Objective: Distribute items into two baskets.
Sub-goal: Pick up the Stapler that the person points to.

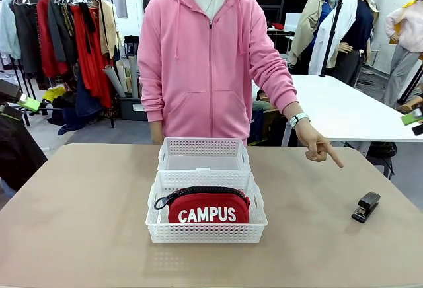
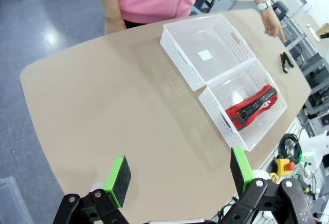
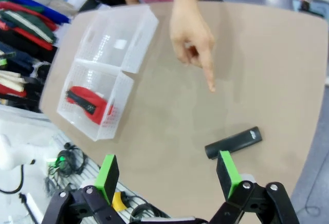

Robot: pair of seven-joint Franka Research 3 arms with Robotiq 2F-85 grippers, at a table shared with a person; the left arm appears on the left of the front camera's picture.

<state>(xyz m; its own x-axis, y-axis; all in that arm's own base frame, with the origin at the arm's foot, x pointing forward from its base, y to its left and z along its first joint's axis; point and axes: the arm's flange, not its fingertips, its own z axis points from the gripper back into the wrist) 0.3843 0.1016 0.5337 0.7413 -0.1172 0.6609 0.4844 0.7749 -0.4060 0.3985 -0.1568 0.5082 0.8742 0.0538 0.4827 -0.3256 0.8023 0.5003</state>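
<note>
Red pouch (image 1: pixel 208 210), black stapler (image 1: pixel 365 207), white lattice baskets (image 1: pixel 205 234).

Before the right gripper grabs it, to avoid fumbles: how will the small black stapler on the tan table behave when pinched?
The small black stapler looks rigid, so probably won't flex. Its top arm angles up off the base, so squeezing from above may close it. Lying flat, it seems unlikely to roll.

On the table (image 1: pixel 86 222), 2 baskets touch at the middle: the near basket (image 1: pixel 206 234) holds the pouch (image 1: pixel 207 209), and the far basket (image 1: pixel 203 146) stands directly behind it. The stapler (image 1: pixel 365 207) lies well to their right, with the person's hand (image 1: pixel 318 148) above the table behind it.
</note>
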